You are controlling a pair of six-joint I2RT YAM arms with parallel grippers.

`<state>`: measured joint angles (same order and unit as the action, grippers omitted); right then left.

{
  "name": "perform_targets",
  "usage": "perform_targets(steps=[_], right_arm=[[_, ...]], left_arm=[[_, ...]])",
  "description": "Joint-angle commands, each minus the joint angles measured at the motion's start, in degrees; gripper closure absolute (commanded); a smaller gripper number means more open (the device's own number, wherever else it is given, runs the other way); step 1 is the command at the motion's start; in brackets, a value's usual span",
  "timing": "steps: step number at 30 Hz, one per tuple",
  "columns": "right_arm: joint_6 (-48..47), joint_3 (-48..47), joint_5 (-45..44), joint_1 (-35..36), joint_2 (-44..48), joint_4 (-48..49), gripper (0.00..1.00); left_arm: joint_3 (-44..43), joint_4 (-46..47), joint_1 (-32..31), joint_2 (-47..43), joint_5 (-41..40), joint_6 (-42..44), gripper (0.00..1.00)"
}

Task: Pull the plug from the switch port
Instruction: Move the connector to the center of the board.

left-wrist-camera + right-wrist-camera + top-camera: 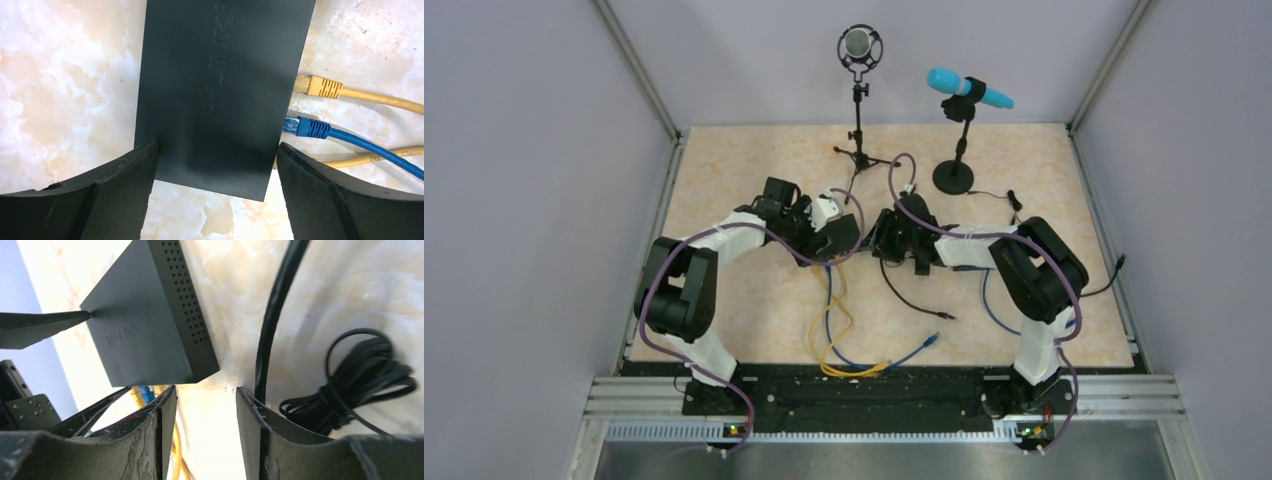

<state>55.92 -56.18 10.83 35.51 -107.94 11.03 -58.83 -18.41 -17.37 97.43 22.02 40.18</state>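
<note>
The flat black switch box point(220, 90) lies on the marbled table. Its port edge is on the right in the left wrist view, where a yellow plug point(322, 87) and a blue plug point(309, 127) sit pushed in; the switch port openings are hidden by the box edge. My left gripper point(217, 149) straddles the box's near end, with one finger against each side. My right gripper point(206, 390) stands open just off the box's corner point(207, 367), with nothing between its fingers. In the top view both grippers meet at mid-table, left point(849, 235) and right point(884, 240).
A thick black cable point(272, 325) runs past my right finger, with a coiled black cord point(350, 380) beside it. Yellow and blue cables point(836, 335) loop toward the near edge. A loose black cable end point(946, 317) lies at mid-table. Two microphone stands point(859, 100) point(954, 175) stand behind.
</note>
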Motion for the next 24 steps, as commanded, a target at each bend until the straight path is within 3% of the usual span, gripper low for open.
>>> perform_targets(steps=[1,5,24], right_arm=[[-6.0,-2.2,-6.6,-0.9,2.8,-8.5,0.52],[-7.1,-2.6,-2.3,0.9,4.8,-4.9,0.48],[3.1,-4.6,10.8,3.7,-7.6,9.2,0.54]], left_arm=[[-0.4,-4.1,-0.1,0.9,-0.9,-0.1,0.09],[-0.4,-3.9,-0.1,0.6,-1.1,0.0,0.09],[0.2,-3.7,-0.6,0.9,-0.5,-1.1,0.09]])
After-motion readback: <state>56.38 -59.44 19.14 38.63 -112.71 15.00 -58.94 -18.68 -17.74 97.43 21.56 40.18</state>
